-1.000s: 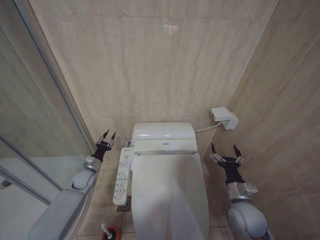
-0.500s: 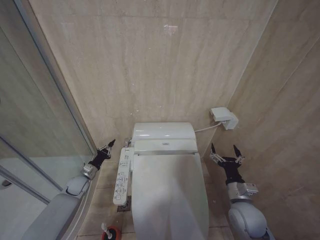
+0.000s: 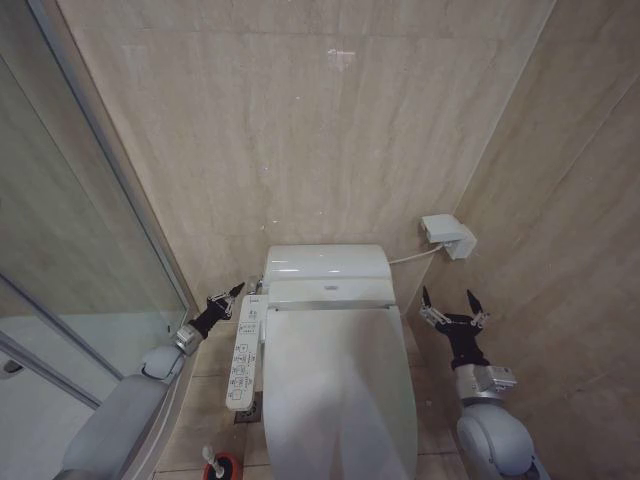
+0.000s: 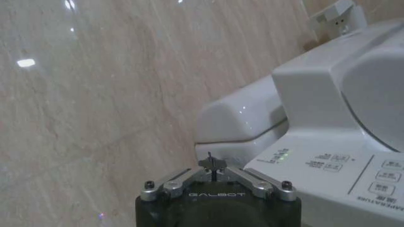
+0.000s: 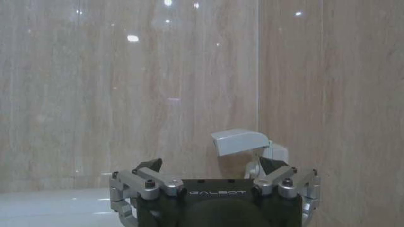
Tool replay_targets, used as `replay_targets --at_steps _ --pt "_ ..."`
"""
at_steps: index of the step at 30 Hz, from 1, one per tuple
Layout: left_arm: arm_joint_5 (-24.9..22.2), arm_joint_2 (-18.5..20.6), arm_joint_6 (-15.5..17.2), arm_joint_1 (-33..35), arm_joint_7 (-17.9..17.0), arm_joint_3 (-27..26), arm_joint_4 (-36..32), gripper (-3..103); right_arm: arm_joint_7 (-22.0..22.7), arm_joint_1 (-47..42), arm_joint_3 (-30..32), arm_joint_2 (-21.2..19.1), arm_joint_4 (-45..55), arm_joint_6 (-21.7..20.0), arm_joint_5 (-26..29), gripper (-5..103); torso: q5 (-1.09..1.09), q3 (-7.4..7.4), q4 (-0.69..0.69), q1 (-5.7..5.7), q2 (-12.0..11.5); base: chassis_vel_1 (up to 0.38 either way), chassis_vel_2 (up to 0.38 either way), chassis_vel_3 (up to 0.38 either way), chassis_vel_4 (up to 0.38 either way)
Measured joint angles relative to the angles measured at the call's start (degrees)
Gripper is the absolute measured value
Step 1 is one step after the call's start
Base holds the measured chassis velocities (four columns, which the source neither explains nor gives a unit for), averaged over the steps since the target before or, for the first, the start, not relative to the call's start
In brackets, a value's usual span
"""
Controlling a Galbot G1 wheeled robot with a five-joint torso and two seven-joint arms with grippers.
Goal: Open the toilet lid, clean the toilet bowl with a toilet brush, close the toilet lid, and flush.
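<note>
One toilet lid (image 3: 340, 390) down; one toilet brush (image 3: 212, 462). Left end effector (image 3: 237, 291) seemingly pinched closed, empty; right end effector (image 3: 447, 299) spread wide, empty.

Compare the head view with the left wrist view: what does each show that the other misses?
Head view alone: most of the closed toilet lid, the toilet brush on the floor, and the open right claw beside the toilet. Left wrist view alone: lit green indicators on the panel. Shared: the button panel, the left claw shut near it, and the wall box.
</note>
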Motion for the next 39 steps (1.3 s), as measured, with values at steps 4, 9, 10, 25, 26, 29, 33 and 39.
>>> replay_targets --at_steps 4,9,10,25,26,29,33,39 --pt "-0.4 -0.21 -0.55 -1.17 1.12 0.77 1.62 0 0.0 0.0 0.0 0.0 0.0 0.0 0.0 100 0.0 0.0 0.01 0.0 0.0 0.0 0.0 0.0 0.0" --pt "-0.74 -0.61 -1.34 -2.86 2.55 1.77 3.67 0 0.0 0.0 0.0 0.0 0.0 0.0 0.0 100 0.01 0.0 0.01 0.0 0.0 0.0 0.0 0.0 0.0" --pt "-0.75 -0.85 -1.67 -3.37 2.87 1.97 4.29 0 0.0 0.0 0.0 0.0 0.0 0.0 0.0 100 0.01 0.0 0.01 0.0 0.0 0.0 0.0 0.0 0.0" --pt "-0.94 -2.75 -2.72 -2.71 4.21 1.06 5.87 0 0.0 0.0 0.0 0.0 0.0 0.0 0.0 100 0.03 -0.01 0.01 0.0 0.0 0.0 0.0 0.0 0.0" --pt "-0.95 -2.69 -2.76 -2.5 4.33 0.93 5.87 0 0.0 0.0 0.0 0.0 0.0 0.0 0.0 100 0.02 -0.01 0.01 0.0 0.0 0.0 0.0 0.0 0.0" --pt "-0.94 -2.61 -2.79 -2.23 4.61 0.7 5.88 0 0.0 0.0 0.0 0.0 0.0 0.0 0.0 100 0.01 0.0 0.01 0.0 0.0 0.0 0.0 0.0 0.0" --pt "-0.94 -2.77 -2.81 -2.01 4.69 0.37 5.89 0 0.0 0.0 0.0 0.0 0.0 0.0 0.0 100 0.02 -0.01 -0.01 0.0 0.0 0.0 0.0 0.0 0.0" --pt "-0.89 -3.44 -2.82 -2.21 4.88 0.34 6.68 0 0.0 0.0 0.0 0.0 0.0 0.0 0.0 100 0.02 -0.01 0.01 0.0 0.0 0.0 0.0 0.0 0.0"
